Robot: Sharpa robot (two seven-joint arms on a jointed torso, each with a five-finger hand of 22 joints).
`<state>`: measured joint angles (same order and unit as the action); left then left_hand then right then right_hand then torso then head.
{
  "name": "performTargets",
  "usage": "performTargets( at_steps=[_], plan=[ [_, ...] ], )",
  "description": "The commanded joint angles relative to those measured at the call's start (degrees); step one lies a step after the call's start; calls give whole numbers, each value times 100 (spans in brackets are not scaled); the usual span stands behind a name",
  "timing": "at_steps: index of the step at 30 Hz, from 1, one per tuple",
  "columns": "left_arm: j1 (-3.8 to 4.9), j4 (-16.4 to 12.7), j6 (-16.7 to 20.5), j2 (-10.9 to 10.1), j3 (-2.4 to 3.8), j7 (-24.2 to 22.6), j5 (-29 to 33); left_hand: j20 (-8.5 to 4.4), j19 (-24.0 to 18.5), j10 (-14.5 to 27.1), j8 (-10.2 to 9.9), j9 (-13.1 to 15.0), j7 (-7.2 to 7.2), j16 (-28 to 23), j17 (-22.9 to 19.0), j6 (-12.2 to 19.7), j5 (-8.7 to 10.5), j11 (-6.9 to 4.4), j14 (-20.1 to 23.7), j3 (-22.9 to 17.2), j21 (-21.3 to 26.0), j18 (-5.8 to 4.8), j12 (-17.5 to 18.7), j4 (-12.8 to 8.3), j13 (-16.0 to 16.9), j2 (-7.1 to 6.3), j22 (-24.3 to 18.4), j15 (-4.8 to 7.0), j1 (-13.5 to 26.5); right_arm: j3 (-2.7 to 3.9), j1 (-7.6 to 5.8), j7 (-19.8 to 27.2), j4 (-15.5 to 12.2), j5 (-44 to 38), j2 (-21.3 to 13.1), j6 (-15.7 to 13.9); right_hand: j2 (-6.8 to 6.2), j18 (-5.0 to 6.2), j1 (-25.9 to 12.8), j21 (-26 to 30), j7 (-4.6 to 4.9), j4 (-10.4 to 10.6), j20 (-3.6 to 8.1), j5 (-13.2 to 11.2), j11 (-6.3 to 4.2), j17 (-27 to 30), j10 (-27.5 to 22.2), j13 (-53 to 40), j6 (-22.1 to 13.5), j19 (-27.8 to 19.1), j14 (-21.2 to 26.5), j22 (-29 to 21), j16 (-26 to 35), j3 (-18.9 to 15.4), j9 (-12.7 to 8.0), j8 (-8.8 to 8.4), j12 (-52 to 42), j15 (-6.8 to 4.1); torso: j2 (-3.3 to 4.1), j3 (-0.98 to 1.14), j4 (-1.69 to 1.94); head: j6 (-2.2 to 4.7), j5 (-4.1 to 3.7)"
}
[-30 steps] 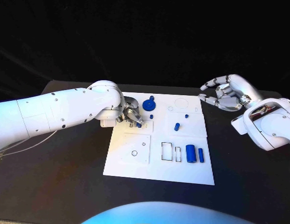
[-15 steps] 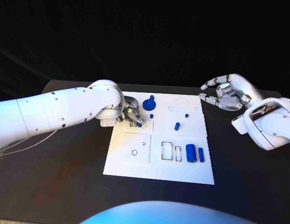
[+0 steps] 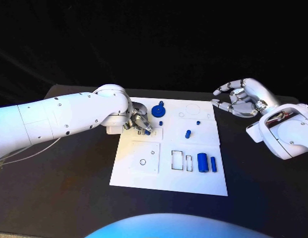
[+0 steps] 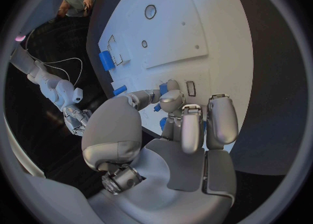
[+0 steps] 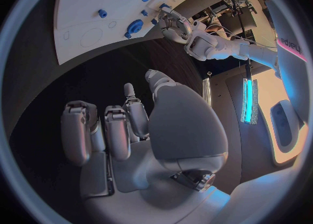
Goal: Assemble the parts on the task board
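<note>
Left hand: I see my left hand [image 3: 140, 122] down on the task board's [image 3: 169, 181] upper-left corner, at about 10 o'clock from the board's centre, its fingertips closed on a small blue part [image 4: 163, 107]; the left wrist view shows that pinch plainly.
Right hand: my right hand [image 3: 241, 98] hovers off the board at about 2 o'clock, over the black table [image 3: 75, 198], fingers curled but spread, gripping nothing.
Task board: the white plate lies mid-table, its long side running away from me.
Round part: a blue disc-shaped piece [image 3: 158, 110] sits near the far edge at 11 o'clock, just beside my left fingers.
Middle part: one short blue peg [image 3: 187, 134] lies near the board's centre, with a tiny blue piece [image 3: 198, 122] beyond it toward 1 o'clock.
Near parts: a thick blue cylinder [image 3: 202, 162] and a thinner blue bar [image 3: 213, 164] lie side by side at 4 o'clock, right of two outlined rectangular slots [image 3: 177, 160].
</note>
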<state>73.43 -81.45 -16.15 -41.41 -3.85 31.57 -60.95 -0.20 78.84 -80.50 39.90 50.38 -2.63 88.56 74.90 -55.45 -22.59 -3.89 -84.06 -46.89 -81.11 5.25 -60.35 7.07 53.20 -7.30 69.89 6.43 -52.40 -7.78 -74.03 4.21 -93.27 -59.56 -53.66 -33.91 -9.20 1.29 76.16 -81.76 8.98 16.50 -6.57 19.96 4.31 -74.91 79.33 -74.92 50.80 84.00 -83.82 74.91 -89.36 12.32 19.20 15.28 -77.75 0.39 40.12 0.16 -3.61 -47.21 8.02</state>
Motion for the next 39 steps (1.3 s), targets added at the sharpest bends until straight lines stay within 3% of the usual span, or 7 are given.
performTargets(
  at_steps=[1,11,22,28,31,33,39],
  plan=[
    [-28,-7,-203,39,-19,-54,129,-1,57,-27,-35,-6,284,24,1248,-340,-21,-19,-531,-786,-12,-106,-20,-807,3,179,4,34,-138,0,3,25,-11,-39,-1,55,-17,68,-50,1,-2,13,59,-8,-12,-1315,10,-394,-24,207,-565,1023,26,-14,7,39,15,-37,-2,0,3,14,-2],
    [-28,71,-240,87,-20,-31,130,-3,46,-18,-59,-28,272,6,1207,-341,46,-8,-521,-748,-6,-103,20,-783,-45,203,-10,32,-50,0,3,27,-11,-39,-3,51,-17,68,-50,1,-2,13,59,-8,-12,-1315,10,-394,-24,207,-565,1023,26,-14,7,39,15,-37,-5,0,-6,-1,1],
    [-28,136,-355,109,-20,-10,131,10,34,-22,-100,-73,274,12,1217,-375,158,0,-523,-214,9,-103,23,-500,-63,166,-7,19,338,0,3,27,-10,-39,-10,45,-19,71,-69,14,-7,2,64,-10,-17,-1304,4,-381,-29,204,-563,1018,32,-5,9,55,26,-42,2,-1,0,-3,-3],
    [-28,151,-374,117,-20,-10,131,8,45,-27,-110,-86,282,22,1238,-392,165,-5,-528,-116,3,-107,13,-397,-56,206,13,22,409,0,3,29,-9,-39,-9,46,-21,72,-74,19,-7,3,64,-10,-18,-1303,3,-379,-31,203,-562,1015,33,-5,9,56,29,-42,-2,-1,-6,-3,-4],
    [-27,157,-375,119,-20,-10,131,7,49,-33,-112,-90,285,26,1245,-401,162,-8,-530,-105,1,-108,1,-366,-43,239,19,22,422,0,3,27,-9,-39,-10,47,-21,72,-74,19,-7,3,64,-10,-18,-1303,3,-379,-31,203,-562,1015,33,-5,9,56,29,-42,3,0,-7,-7,-3],
    [-27,161,-367,120,-20,-10,131,5,49,-35,-119,-100,294,27,1248,-417,152,-14,-530,-130,1,-108,1,-328,-47,359,21,27,412,0,3,26,-8,-39,-11,48,-21,72,-74,19,-7,3,64,-10,-18,-1303,3,-379,-31,203,-562,1015,33,-5,9,56,29,-42,5,2,-6,-3,-7],
    [-27,168,-327,118,-20,-15,129,0,48,-35,-127,-109,298,27,1246,-425,145,-19,-530,-187,4,-107,0,-343,-50,487,19,31,368,0,3,24,-9,-39,-12,48,-21,72,-74,19,-7,3,64,-10,-18,-1303,3,-379,-31,203,-562,1015,33,-5,9,56,29,-42,5,1,-4,-3,-9]
  ],
)
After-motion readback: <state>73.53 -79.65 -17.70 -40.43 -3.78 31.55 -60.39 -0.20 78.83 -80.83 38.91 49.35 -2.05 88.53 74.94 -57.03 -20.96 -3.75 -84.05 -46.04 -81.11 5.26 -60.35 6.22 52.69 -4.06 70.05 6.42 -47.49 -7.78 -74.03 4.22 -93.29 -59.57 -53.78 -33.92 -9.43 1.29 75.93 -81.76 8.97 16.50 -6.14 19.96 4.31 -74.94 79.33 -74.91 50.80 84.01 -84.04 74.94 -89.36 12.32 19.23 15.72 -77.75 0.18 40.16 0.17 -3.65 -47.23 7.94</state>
